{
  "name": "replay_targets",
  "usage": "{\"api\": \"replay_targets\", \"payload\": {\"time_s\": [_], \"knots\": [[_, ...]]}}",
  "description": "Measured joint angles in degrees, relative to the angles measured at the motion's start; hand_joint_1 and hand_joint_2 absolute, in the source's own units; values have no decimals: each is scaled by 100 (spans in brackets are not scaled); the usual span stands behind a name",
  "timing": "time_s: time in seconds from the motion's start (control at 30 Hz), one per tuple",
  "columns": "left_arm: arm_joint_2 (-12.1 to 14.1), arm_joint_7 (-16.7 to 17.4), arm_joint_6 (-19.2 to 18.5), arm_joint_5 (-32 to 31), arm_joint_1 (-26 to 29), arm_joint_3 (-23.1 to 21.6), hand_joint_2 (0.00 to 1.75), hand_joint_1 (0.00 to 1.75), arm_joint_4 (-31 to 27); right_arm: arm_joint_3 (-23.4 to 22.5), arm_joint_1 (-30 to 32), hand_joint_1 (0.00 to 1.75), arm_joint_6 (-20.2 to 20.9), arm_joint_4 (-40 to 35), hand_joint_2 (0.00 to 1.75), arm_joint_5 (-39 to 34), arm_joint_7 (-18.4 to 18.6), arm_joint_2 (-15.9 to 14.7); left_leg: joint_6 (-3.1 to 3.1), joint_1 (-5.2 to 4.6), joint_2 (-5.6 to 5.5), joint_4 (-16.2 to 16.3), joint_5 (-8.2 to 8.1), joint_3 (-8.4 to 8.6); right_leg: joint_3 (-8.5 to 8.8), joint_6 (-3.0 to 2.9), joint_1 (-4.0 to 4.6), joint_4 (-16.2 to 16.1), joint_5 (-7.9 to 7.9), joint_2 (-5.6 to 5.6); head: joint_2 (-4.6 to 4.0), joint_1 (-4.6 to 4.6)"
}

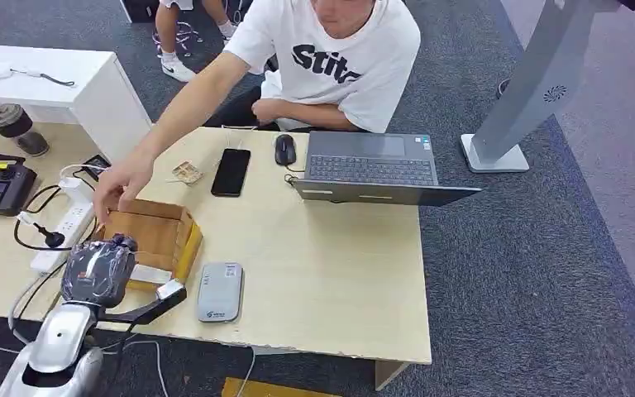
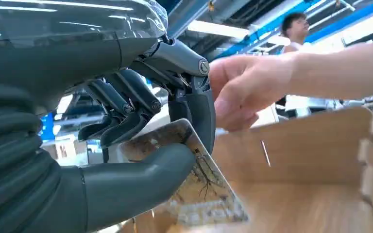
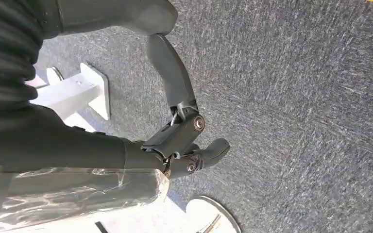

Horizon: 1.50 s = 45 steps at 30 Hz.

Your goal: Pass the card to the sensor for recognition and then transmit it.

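The robot's left hand point(image 1: 99, 269), wrapped in clear film, sat at the lower left of the head view over the open brown cardboard box point(image 1: 165, 236). In the left wrist view its thick grey thumb and dark fingers point(image 2: 126, 114) pinched a pale printed card with a branching tree-like pattern point(image 2: 199, 187), the card slanting down toward the box floor. A person's hand point(image 1: 124, 182) reached in from the upper left of the head view over the box toward the card, close to the robot's fingers but not touching them.

The step in hand looked like a hand-over with the person: the card was gripped and held up above the box. Next, I judged, the card needed carrying to the flat grey rectangular card reader point(image 1: 219, 291), which lay just beside the box toward the lower middle of the frame, and holding it flat above the reader.

The right hand point(image 3: 184, 141) hung over grey carpet, its fingers loosely curled and holding nothing.
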Motion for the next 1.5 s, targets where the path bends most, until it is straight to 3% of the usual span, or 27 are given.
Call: {"api": "replay_targets", "payload": {"time_s": [0.23,0.47,0.87,0.9,0.93,0.97,1.2,1.33,1.4,1.5], "knots": [[337,157,2,0,-197,-223,175,175,0,0,-12,0,0,0,175,0,0,0,0,0,0,0,0,0,0,0,0,0,0,0,0,0],[516,138,-7,0,-383,-326,175,175,-2,0,-35,0,2,0,175,-4,0,0,0,-1,0,0,0,0,0,0,-1,0,0,0,0,2],[570,63,-265,0,-619,-354,175,175,-407,-46,-37,0,-9,0,175,-57,-44,0,0,0,1,0,0,0,0,0,0,0,0,1,0,0],[570,81,-269,0,-635,-352,175,141,-439,-46,-37,0,-9,0,175,-79,-42,0,0,0,1,0,0,0,0,0,0,1,0,1,0,2],[570,101,-273,0,-644,-352,175,141,-468,-48,-37,0,-9,0,175,-96,-42,0,0,0,1,0,0,0,0,0,0,1,0,1,0,0],[568,150,-275,0,-649,-354,175,0,-492,-48,-37,0,-9,0,175,-105,-42,0,0,0,1,0,0,0,-1,0,0,1,0,1,0,0],[518,592,-192,0,-713,-356,175,0,-612,-52,-38,0,-4,0,175,-109,2,0,0,0,0,0,0,-1,-2,0,0,1,0,0,0,0],[413,684,-83,0,-724,-332,175,0,-767,-57,-38,0,-2,0,175,-105,22,0,0,-1,0,0,0,-2,-1,0,0,1,0,0,0,0],[242,504,79,18,-714,-201,175,0,-905,-59,-36,0,-4,0,175,-105,50,0,0,-1,-1,0,0,-2,1,0,-2,0,0,-1,0,0],[-510,-502,376,366,-635,430,175,0,-1306,-79,-28,0,-20,0,175,-116,57,0,1,-1,-1,0,0,-4,2,0,-5,0,0,0,0,4]]}}
